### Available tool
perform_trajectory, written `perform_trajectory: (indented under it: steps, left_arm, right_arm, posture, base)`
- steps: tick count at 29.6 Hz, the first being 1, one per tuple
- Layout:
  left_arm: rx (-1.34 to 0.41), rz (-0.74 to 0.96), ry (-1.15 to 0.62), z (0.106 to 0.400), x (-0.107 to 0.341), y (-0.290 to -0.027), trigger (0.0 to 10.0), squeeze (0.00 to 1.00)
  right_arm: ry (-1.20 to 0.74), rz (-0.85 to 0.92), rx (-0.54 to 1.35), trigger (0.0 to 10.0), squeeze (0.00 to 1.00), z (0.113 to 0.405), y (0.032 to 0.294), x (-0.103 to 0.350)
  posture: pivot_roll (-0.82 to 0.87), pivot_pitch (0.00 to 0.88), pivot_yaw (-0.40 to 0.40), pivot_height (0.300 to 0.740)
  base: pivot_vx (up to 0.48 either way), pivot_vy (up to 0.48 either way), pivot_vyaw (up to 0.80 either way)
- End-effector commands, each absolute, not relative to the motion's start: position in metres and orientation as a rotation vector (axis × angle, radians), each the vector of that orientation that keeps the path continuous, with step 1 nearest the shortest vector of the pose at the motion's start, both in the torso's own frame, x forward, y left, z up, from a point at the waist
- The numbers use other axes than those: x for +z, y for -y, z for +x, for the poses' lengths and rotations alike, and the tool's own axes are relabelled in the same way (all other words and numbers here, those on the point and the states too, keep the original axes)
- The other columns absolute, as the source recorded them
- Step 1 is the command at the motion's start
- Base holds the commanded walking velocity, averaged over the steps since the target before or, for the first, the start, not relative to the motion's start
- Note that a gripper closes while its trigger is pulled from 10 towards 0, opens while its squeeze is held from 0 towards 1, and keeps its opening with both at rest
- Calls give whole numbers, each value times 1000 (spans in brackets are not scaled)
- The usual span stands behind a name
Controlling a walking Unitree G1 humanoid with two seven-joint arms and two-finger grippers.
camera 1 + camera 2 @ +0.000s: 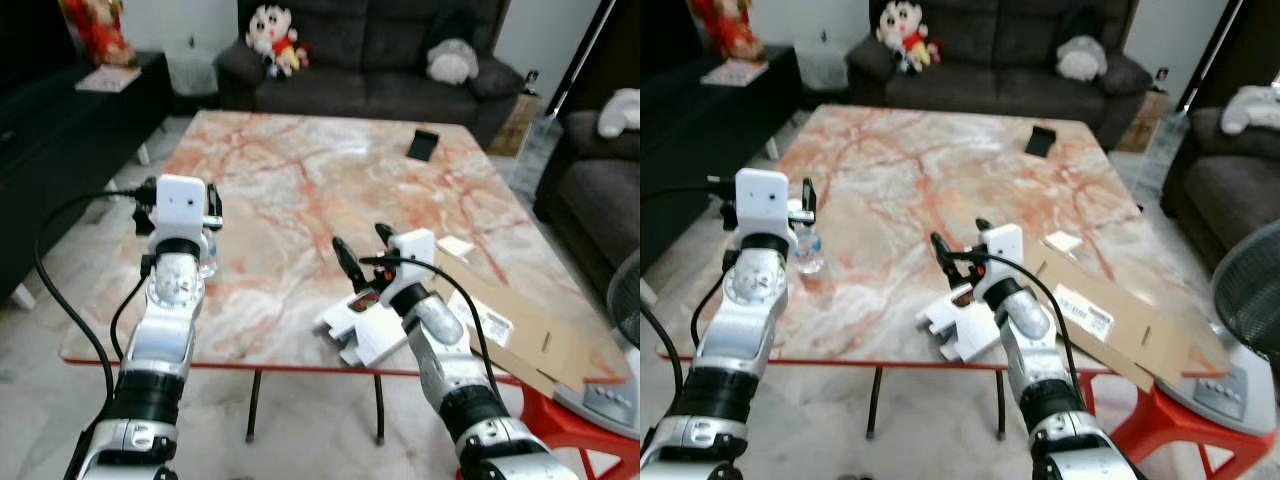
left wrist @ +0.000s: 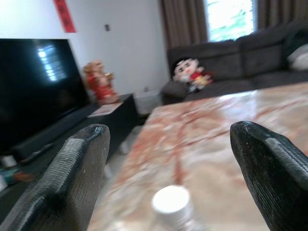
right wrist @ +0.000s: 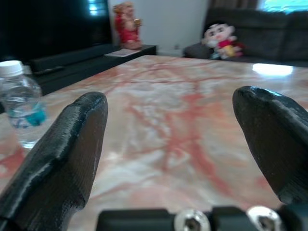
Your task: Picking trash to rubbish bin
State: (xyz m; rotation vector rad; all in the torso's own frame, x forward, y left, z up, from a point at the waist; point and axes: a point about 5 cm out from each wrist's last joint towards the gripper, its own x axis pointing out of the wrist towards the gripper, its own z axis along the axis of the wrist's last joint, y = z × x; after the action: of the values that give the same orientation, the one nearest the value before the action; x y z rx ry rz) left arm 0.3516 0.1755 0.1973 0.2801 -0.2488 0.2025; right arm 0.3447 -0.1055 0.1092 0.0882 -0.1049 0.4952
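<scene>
One small clear plastic water bottle [image 1: 808, 250] with a white cap stands by the near left edge of the pink-veined marble counter [image 1: 940, 180], just beyond the left end effector [image 2: 168, 159], spread wide to straddle it. Right end effector [image 1: 363, 255], also wide, hovers above white folded cardboard [image 1: 960, 328], further right.

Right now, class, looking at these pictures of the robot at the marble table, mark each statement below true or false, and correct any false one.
1. The left gripper is open above a bottle. True.
2. The bottle's cap is off. False: a white cap is on it.
3. The white cartons lie at the table's near edge. True.
4. The right gripper grips the cartons. False: it is open above them, holding nothing.
5. The black phone lies beside the bottle. False: it lies at the far side, near the sofa.
</scene>
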Motion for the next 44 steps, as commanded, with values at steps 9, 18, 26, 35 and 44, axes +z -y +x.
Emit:
perform_trajectory:
  steps: [9,18,26,35,44]
  left_arm:
    - [199,292,270,364,209,-172,10000,0]
    - [226,302,300,369,218,-176,10000,0]
    - [238,304,318,369,219,-177,10000,0]
    - [229,306,336,369,221,-173,10000,0]
    - [236,305,339,369,221,-174,10000,0]
  right_arm:
    - [116,88,486,10000,0,346,108,113]
    - [120,88,486,10000,0,347,107,116]
    - [119,69,492,10000,0,346,106,115]
    - [116,78,499,10000,0,345,104,114]
    - [111,89,497,10000,0,346,104,114]
  posture:
    - [11,5,-86,740]
    - [9,27,-82,740]
    - [9,27,-82,740]
    - [8,38,-81,740]
    - [9,38,-81,740]
  base:
    - [0,0,0]
    - [0,0,0]
    - [0,0,0]
    - [0,0,0]
    - [80,0,227]
